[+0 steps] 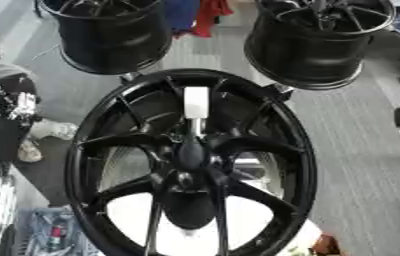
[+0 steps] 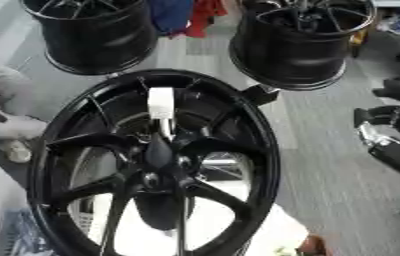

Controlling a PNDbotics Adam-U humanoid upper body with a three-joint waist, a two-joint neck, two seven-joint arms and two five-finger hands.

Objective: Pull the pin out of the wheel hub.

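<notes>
A big black spoked wheel (image 1: 94, 150) fills the middle of both views, its face turned towards me. From the wheel hub (image 1: 189, 172) a pin (image 1: 196, 102) with a white block handle stands out on a thin pale shaft. Neither hand touches it. My right hand (image 2: 385, 131), black with silver joints, shows at the right edge, well away from the wheel, fingers apart and holding nothing. My left hand (image 1: 11, 100) shows dark and blurred at the left edge, beside the rim.
Two more black wheels stand behind, one at the upper left (image 1: 107, 35) and one at the upper right (image 1: 313, 45). Red and blue cloth (image 1: 195, 17) lies between them. Grey floor (image 1: 361, 150) runs down the right side. Clutter lies at the lower left (image 1: 50, 232).
</notes>
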